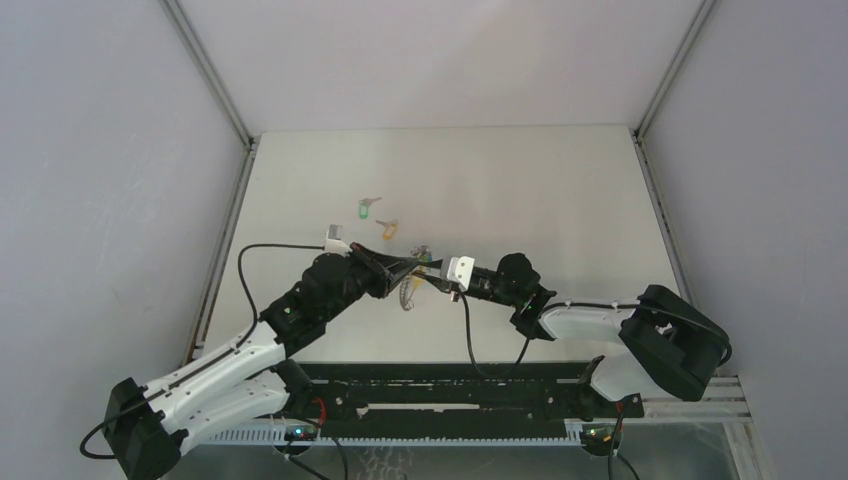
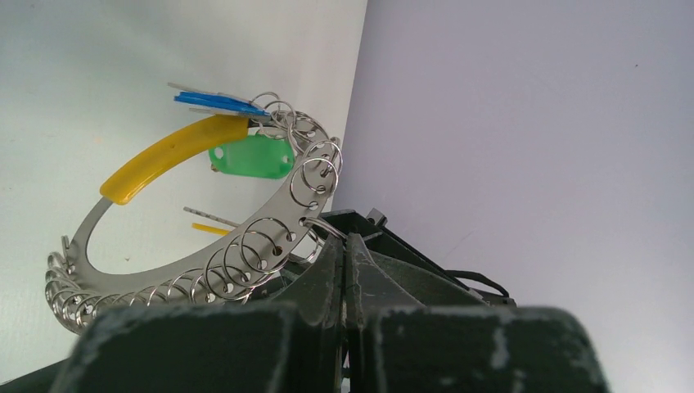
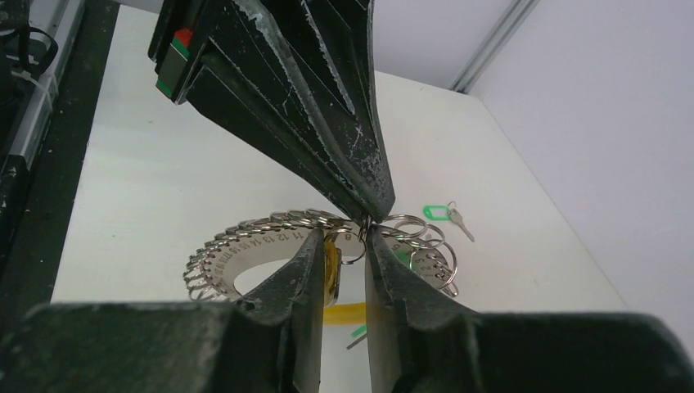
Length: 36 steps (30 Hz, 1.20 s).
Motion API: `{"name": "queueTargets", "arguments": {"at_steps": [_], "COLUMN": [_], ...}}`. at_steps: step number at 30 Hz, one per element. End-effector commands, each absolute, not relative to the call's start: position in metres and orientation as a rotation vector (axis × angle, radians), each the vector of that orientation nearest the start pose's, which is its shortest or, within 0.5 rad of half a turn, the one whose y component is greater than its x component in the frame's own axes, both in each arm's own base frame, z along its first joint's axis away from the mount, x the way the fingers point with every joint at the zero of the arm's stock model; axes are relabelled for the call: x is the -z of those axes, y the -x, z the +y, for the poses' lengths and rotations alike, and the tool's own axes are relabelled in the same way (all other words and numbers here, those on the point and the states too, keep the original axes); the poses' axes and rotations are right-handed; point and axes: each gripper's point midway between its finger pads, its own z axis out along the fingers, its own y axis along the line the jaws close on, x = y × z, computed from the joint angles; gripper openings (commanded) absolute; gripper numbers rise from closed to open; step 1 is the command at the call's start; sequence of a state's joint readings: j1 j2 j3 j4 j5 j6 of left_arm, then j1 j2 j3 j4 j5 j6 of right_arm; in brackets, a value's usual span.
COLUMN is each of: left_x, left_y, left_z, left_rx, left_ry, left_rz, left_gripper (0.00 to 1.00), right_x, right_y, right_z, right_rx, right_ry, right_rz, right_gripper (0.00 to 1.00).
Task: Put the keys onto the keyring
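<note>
Well inside table [image 1: 560, 200] edges: keyring [image 3: 245, 260]

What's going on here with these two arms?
The left tool is pinching the keyring by one edge, holding it up. The right tool has its fingers either side of one small ring, with a gap showing. A green key and an orange key lie loose on the table behind.

My black-and-white left arm [image 1: 250, 350] and right arm [image 1: 590, 320] lean in from the near edge of the white table [image 1: 560, 200] and meet tip to tip. My left gripper [image 1: 408, 266] pinches one ring of the silver metal keyring [image 3: 245, 252]. My right gripper [image 1: 432, 274] has a thin gap between its fingers [image 3: 299, 278].
</note>
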<state>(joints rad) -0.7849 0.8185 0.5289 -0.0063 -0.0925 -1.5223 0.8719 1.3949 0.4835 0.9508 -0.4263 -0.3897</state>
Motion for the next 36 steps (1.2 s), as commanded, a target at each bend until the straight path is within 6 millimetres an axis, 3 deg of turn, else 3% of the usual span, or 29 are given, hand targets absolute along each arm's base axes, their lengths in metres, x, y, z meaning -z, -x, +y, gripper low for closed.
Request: {"name": "queueTargets", "arguments": {"at_steps": [1,11,15,28,36], "left_x": [-0.228,-0.219,-0.216,-0.210,-0.213], "left_y": [-0.213,-0.210,-0.210,-0.210,-0.213], "left_z": [-0.260,-0.260,-0.261,-0.257,-0.259], "left_rx": [1.506,1.493,1.491,1.459,1.475], "left_ry": [0.817,0.825,0.822,0.764,0.749], "left_rz": [1.971,2.002,2.009,1.989,1.964], "left_gripper": [0.00,0.00,0.00,0.00,0.00], "right_x": [-0.227,-0.241,-0.247,-0.235,-0.241], "right_y": [-0.222,-0.221,-0.219,-0.216,-0.212], "right_z": [0.357,0.351,0.350,0.342,0.346], "right_rx": [-0.711,-0.736,-0.756,-0.837,-0.903], "right_ry": [1.143,1.116,1.110,1.200,1.181], "right_rz": [0.925,0.910,0.893,0.967,0.976], "right_gripper": [0.14,0.14,0.03,0.00,0.23]}}
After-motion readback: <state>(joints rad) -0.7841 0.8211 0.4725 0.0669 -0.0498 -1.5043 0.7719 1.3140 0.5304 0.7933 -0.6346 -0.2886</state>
